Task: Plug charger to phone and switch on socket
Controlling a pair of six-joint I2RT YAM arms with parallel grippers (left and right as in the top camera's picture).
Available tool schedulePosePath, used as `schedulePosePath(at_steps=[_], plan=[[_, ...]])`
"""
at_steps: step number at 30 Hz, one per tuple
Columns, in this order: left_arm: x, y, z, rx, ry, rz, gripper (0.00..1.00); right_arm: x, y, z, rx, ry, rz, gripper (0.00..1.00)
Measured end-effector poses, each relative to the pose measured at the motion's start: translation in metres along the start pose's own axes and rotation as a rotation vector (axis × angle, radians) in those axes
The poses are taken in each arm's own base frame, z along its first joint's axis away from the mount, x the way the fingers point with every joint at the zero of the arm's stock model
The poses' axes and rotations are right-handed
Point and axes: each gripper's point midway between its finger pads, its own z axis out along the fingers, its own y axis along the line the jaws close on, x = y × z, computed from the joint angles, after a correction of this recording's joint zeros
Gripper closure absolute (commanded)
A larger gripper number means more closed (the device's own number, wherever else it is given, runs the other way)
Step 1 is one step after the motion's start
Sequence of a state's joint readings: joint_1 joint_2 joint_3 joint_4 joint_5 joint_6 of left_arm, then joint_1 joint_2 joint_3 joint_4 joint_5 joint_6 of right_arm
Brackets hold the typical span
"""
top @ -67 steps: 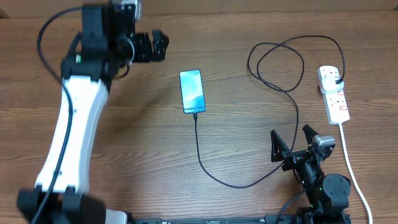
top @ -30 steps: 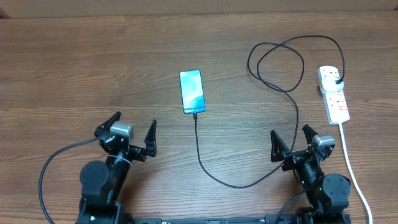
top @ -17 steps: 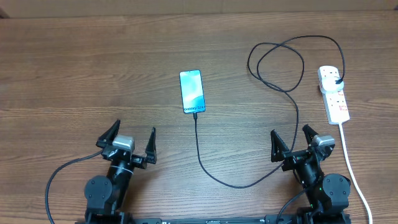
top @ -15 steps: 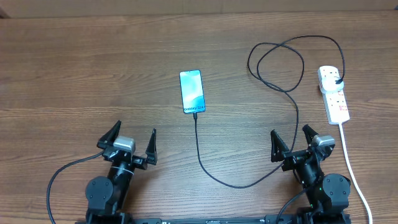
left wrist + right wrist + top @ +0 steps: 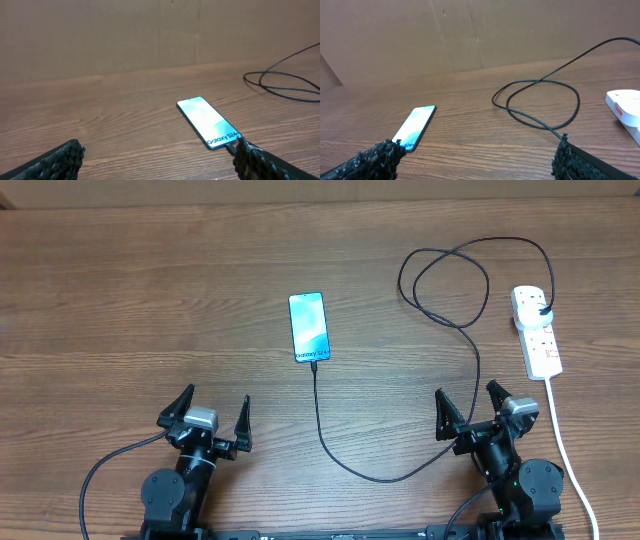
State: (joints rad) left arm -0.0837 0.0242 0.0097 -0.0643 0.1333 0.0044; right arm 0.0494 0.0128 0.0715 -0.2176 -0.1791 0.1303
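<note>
The phone [image 5: 309, 327] lies flat mid-table with its light-blue screen up; it also shows in the left wrist view [image 5: 208, 122] and the right wrist view [image 5: 415, 126]. The black charger cable [image 5: 322, 425] has its tip at the phone's near end, loops at the back right [image 5: 540, 102], and its black plug sits in the white socket strip [image 5: 536, 332]. My left gripper [image 5: 210, 413] is open and empty near the front edge, left of the phone. My right gripper [image 5: 470, 405] is open and empty at the front right, next to the cable.
The socket's thick white cord [image 5: 566, 445] runs toward the front right edge past my right arm. A brown cardboard wall [image 5: 150, 35] stands behind the wooden table [image 5: 150, 300].
My left arm has drawn back from the far left of the table to the front edge and settled there, open. The right arm, phone, cable and socket have not moved.
</note>
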Motion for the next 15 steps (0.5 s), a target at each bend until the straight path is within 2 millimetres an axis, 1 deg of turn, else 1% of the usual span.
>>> schedulePosePath(at_steps=[15], plan=[[-0.0018,0.0013,-0.0005,-0.008,-0.008,0.001,0.00,-0.0001,0.0000,0.0000,0.000,0.000,0.000,0.00]])
